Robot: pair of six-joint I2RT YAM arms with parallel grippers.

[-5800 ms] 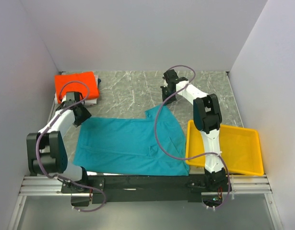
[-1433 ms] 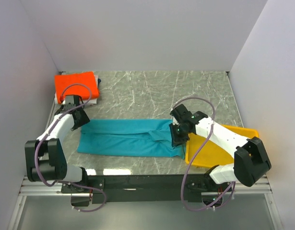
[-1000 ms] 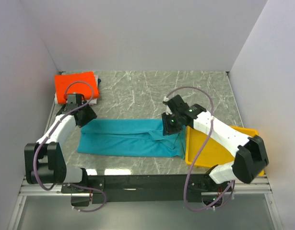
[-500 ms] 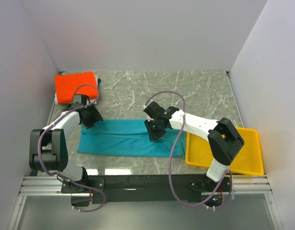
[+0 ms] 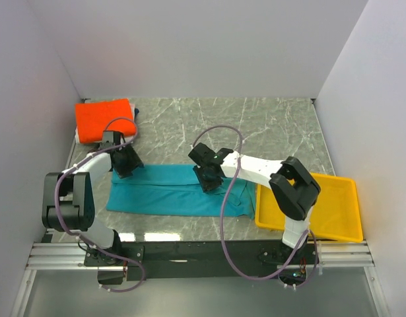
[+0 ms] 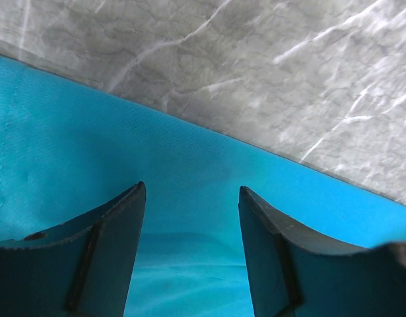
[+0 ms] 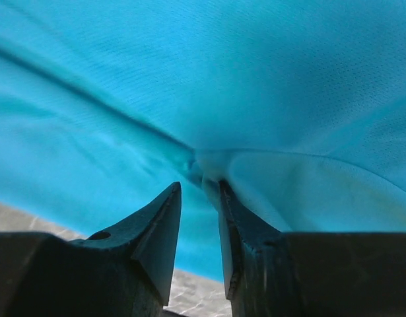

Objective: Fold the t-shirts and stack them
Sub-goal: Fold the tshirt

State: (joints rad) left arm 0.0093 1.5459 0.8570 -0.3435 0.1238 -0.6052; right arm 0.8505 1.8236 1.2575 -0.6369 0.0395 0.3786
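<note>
The teal-blue t-shirt (image 5: 163, 195) lies folded into a long strip across the near middle of the table. The orange-red t-shirt (image 5: 103, 119) rests folded at the back left corner. My left gripper (image 5: 127, 164) hovers over the teal strip's back left edge, open, with nothing between its fingers (image 6: 191, 187). My right gripper (image 5: 208, 179) sits low over the strip's middle. Its jaws stand a narrow gap apart (image 7: 199, 183), and a raised ridge of teal cloth (image 7: 206, 170) touches the right fingertip.
A yellow tray (image 5: 331, 205) sits at the near right, just past the teal strip's right end. White walls close in the table at the left, back and right. White and dark cloth edges (image 5: 130, 135) show under the orange-red shirt.
The teal shirt went from spread out to a narrow strip. My right gripper then swept left from the strip's right end to its middle. My left gripper shifted slightly right.
</note>
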